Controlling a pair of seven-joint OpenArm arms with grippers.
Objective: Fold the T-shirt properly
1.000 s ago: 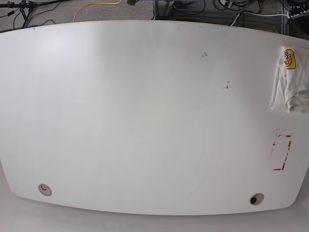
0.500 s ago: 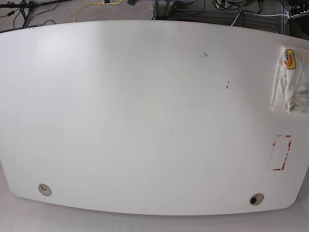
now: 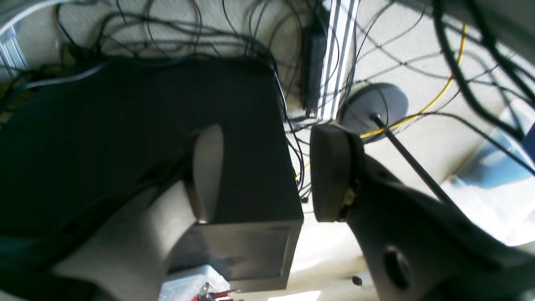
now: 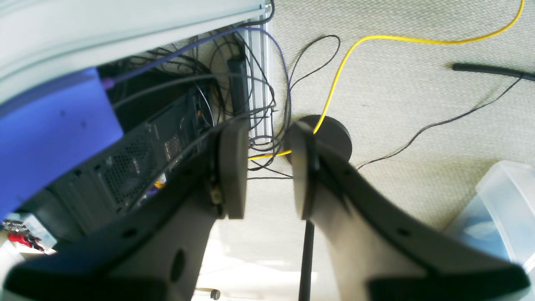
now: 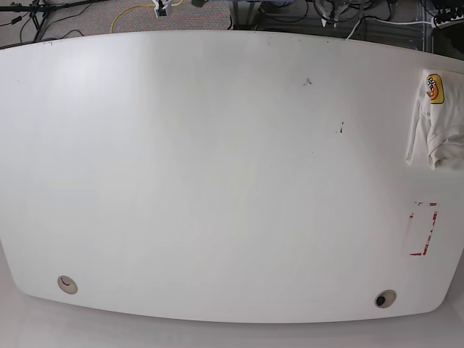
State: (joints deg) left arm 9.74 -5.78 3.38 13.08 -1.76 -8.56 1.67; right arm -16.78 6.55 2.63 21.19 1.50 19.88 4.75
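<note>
The large off-white cotton T-shirt (image 5: 437, 119) with its small yellow-orange printed patch lies bunched at the far right edge of the broad white tabletop (image 5: 217, 174), partly running out of the base view, so how much of it hangs over the edge cannot be told. Only the tips of both grippers show in that view, at its top edge.

Both wrist cameras look at the carpeted floor and a tangle of black cables (image 3: 217, 37), not at the cloth. The left gripper (image 3: 267, 171) has its jaws well apart, with only a dark computer case (image 3: 234, 138) seen beyond the gap and nothing between the pads. The right gripper (image 4: 267, 171) stands with its jaws a narrow gap apart, also empty; a yellow cable (image 4: 347, 58) on the floor runs beyond them.

The step in hand looks like the first reach for the shirt, which is well away from both sets of jaws. To do it well, the shirt should probably be drawn out of its heap toward the middle of the table before any fold. The left arm, on the shirt's side, is best placed to take it: bring its jaws down over a single edge such as a hem or shoulder seam, so that one layer lies between the pads, not a thick wad. The right jaws would need to widen before taking the opposite corner. Pulling slowly should keep the cloth from sliding off the edge.
</note>
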